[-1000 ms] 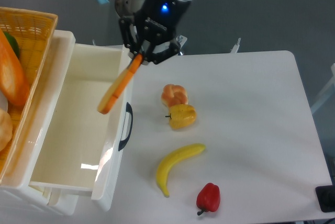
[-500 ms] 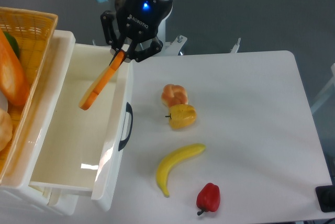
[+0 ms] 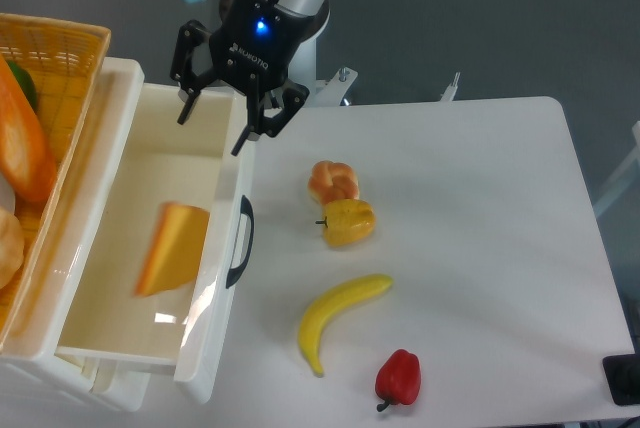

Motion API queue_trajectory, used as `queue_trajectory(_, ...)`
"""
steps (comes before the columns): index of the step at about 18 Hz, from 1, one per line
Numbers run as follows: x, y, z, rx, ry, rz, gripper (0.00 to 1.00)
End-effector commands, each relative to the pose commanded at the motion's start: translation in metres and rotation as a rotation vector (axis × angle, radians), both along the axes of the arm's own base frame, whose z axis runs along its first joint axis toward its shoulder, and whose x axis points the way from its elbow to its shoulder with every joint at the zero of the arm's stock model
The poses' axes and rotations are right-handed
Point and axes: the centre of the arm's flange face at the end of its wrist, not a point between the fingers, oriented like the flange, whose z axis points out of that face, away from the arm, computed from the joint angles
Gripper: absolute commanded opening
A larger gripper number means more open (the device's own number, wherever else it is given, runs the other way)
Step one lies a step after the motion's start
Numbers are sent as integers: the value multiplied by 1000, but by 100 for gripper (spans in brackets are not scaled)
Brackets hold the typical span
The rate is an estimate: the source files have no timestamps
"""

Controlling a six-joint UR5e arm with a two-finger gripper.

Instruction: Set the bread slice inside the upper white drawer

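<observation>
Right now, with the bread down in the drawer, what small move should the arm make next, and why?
Probably lift the hand straight up and clear. Its fingers are spread open and empty above the upper white drawer, and the bread slice already lies inside, apart from the hand, so only withdrawing remains.

a white table [image 3: 480, 198] holds a knotted orange bun [image 3: 332, 181] touching a yellow pepper [image 3: 348, 222] just below it. nearer the front lie a banana [image 3: 338, 315] and a red pepper [image 3: 398, 378]. a yellow wicker basket [image 3: 62, 68] sits at far left, with food inside.
</observation>
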Motion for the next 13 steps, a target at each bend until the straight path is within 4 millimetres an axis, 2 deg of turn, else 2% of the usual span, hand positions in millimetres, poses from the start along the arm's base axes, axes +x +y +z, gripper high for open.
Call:
queue_trajectory(5,-7,4,2,37,60,-10,100)
queue_trajectory(9,-36,4,-10,-35,188,16,100)
queue_trajectory(13,-61,-2,-28,-103,305,-75,100)
